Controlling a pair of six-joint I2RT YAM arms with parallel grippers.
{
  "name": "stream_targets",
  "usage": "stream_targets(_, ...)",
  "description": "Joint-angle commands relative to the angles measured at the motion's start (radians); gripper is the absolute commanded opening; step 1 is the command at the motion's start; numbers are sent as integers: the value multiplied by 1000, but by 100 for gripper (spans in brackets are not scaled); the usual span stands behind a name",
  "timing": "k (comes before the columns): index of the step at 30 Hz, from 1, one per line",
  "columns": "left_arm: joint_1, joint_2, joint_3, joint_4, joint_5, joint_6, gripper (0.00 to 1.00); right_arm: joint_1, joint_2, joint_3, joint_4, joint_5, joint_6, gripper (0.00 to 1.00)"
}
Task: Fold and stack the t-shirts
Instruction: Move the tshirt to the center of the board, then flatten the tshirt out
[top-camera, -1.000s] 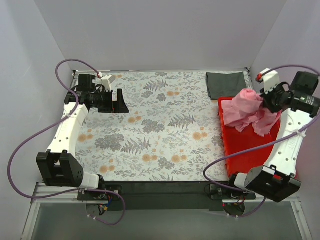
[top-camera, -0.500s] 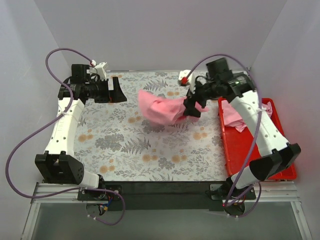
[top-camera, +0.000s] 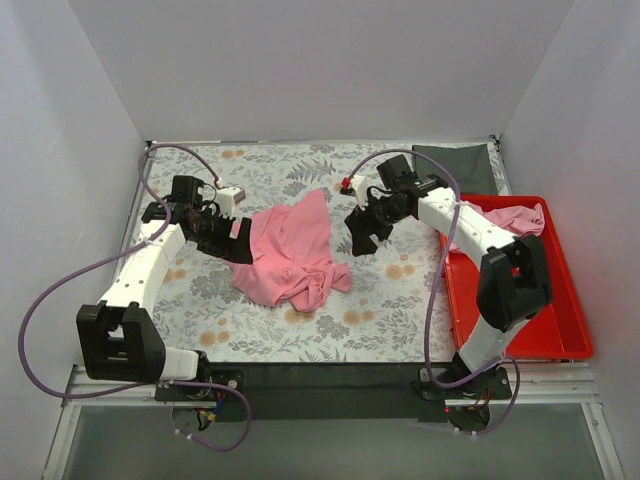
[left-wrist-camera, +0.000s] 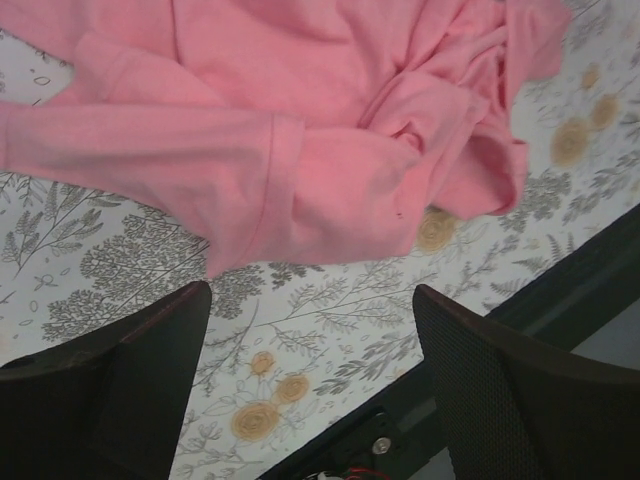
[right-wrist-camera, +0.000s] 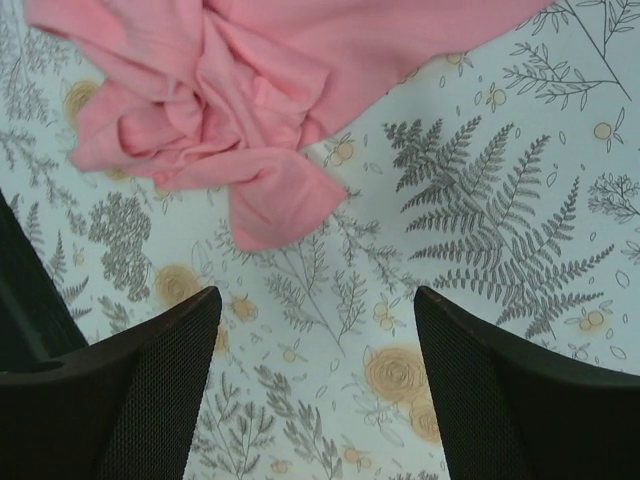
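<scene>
Hovering with fingers spread apart and nothing held, the left claw (left-wrist-camera: 310, 390) is seen at the left edge of a crumpled pink t-shirt (top-camera: 290, 250) lying in the middle of the table (top-camera: 400, 300). The right claw (right-wrist-camera: 315, 390), likewise apart and empty, is held just right of it. A second t-shirt (top-camera: 515, 217) is heaped at the far end of the red bin (top-camera: 520, 300).

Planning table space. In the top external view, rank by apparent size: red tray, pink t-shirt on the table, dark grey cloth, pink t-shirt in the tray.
1. red tray
2. t-shirt on the table
3. dark grey cloth and t-shirt in the tray: unranked, since the right arm hides part of that shirt.
</scene>
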Motion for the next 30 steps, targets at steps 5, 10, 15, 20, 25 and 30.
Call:
stream_targets(5,-2,69,-31,49,-188,70,71,67,179,77,148,15,119,79)
stream_targets(10,-2,98,-64,131,-251,93,74,116,224,28,180,36,130,79)
stream_targets(15,-2,180,-26,201,-321,89,72,147,230,-39,203,53,116,75)
stream_targets(20,-2,300,23,265,-401,72,68,168,244,-113,230,128,102,64)
stream_targets(25,3,383,54,309,-433,60,66,163,254,-131,264,280,93,21)
stream_targets(30,4,452,49,334,-476,44,62,79,225,-102,295,414,67,1)
